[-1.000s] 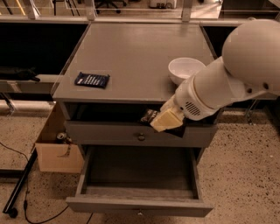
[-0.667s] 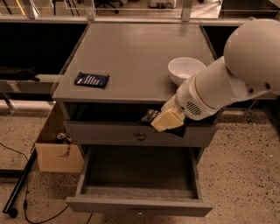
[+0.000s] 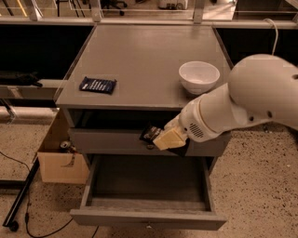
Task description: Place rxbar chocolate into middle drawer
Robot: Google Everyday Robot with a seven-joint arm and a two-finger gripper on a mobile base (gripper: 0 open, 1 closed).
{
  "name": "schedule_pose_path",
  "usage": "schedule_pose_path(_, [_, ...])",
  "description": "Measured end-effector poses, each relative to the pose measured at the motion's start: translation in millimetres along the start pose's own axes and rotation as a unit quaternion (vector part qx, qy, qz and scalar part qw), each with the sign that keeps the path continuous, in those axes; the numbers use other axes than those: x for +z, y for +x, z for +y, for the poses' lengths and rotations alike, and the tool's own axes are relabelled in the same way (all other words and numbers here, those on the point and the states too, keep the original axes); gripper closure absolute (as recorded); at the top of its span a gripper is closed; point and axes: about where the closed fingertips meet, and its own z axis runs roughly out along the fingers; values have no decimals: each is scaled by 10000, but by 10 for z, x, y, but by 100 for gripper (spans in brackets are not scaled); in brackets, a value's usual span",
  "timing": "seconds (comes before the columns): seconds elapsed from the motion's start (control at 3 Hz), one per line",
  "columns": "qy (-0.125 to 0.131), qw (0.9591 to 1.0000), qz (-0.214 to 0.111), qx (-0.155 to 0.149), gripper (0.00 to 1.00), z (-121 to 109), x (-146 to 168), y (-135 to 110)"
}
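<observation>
jaws on rxbar chocolate [image 3: 150, 133] — over middle drawer [image 3: 149, 217]

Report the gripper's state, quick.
Gripper: shut on the rxbar chocolate, in front of the cabinet, above the open middle drawer.

Looks like a robotics lab / test bay in an office-type bldg, not a home. What shows it:

- Speckled terrazzo-style floor [image 3: 260, 186] at 4 o'clock.
- Black cable [image 3: 28, 228] and black stand leg [image 3: 21, 200] on the floor at 8 o'clock.
- Open cardboard box [image 3: 60, 165] at 9 o'clock, just beside the grey cabinet [image 3: 139, 56].
- Metal rail [image 3: 46, 21] w/ posts across 12 o'clock, chair legs [image 3: 111, 4] behind it.
- White robot arm [image 3: 242, 102] comes in from 3 o'clock. Its gripper [image 3: 160, 138] is at centre, in front of the upper drawer front [image 3: 107, 142] and above the open middle drawer [image 3: 146, 218], clamped on the rxbar chocolate [image 3: 150, 133].
- Cabinet top has a white bowl [image 3: 199, 76] at 1 o'clock and a blue-wrapped bar [image 3: 98, 85] at 10 o'clock.
</observation>
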Motion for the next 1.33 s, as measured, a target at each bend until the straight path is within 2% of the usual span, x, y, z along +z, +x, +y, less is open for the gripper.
schedule_pose_path(0.67, [-368, 9973, -172, 609, 100, 268, 575, 495])
schedule_pose_path(1.0, [-424, 9959, -48, 791, 100, 251, 759, 752])
schedule_pose_path(1.33, [-425, 9959, -47, 792, 100, 252, 761, 753])
